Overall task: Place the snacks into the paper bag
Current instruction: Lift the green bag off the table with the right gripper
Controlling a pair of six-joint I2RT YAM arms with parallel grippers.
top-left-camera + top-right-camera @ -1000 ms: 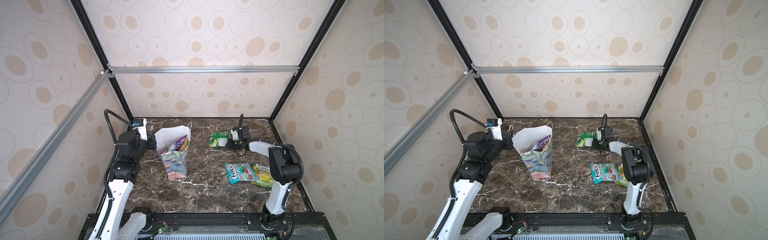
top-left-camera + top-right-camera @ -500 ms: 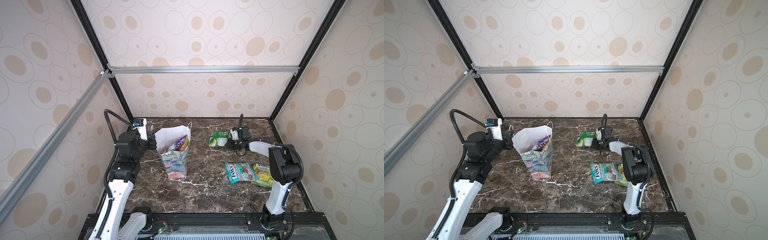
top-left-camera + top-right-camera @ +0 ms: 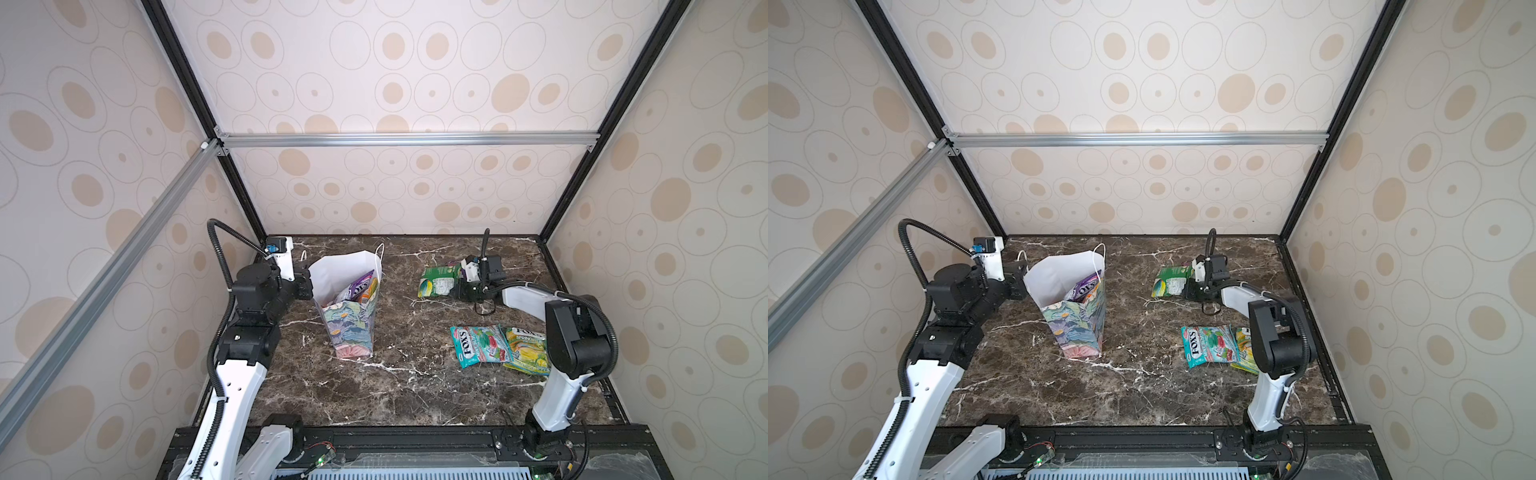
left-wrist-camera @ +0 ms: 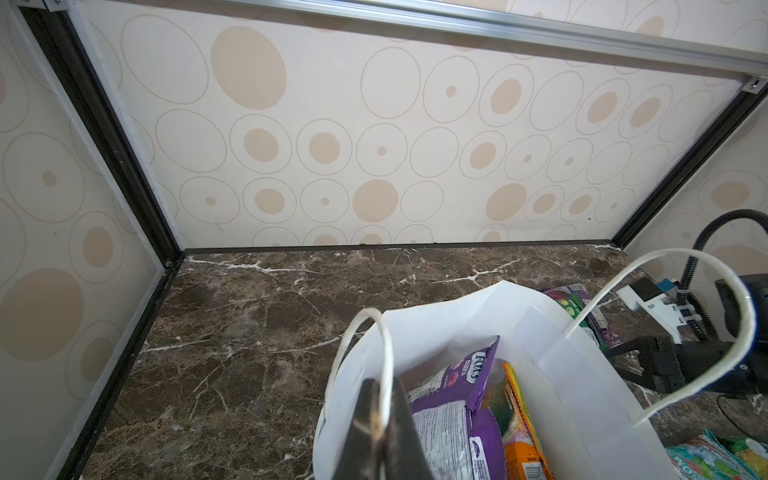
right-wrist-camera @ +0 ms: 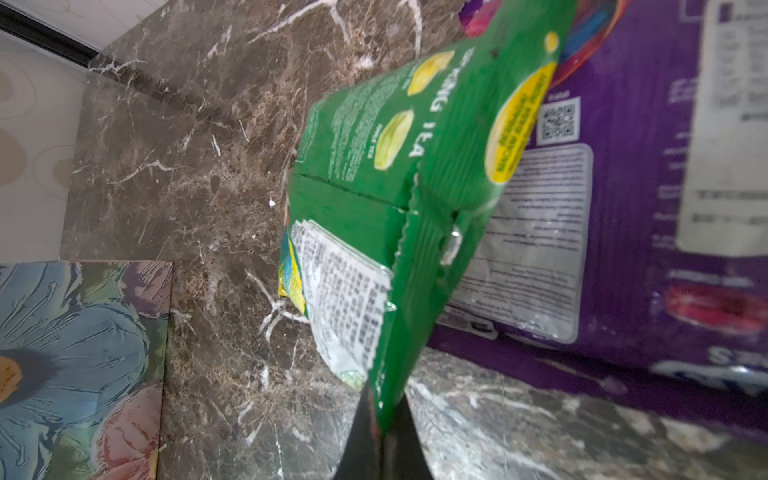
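Observation:
The paper bag (image 3: 351,328) (image 3: 1077,328) stands upright left of the middle, its white inside showing. My left gripper (image 3: 309,282) (image 4: 380,415) is shut on the bag's near rim and white cord handle (image 4: 388,357). Inside the bag lie a purple packet (image 4: 457,399) and an orange one (image 4: 519,436). My right gripper (image 3: 459,286) (image 5: 384,415) is shut on the edge of a green packet (image 3: 438,282) (image 5: 436,166), low over the table at the back right. A purple packet (image 5: 623,208) lies just behind the green one.
A teal packet (image 3: 480,345) (image 3: 1210,345) and a yellow-green packet (image 3: 525,349) lie side by side on the marble table (image 3: 415,395) beside the right arm's elbow. Walls close the cell at the back and sides. The bag's floral side (image 5: 83,353) shows in the right wrist view.

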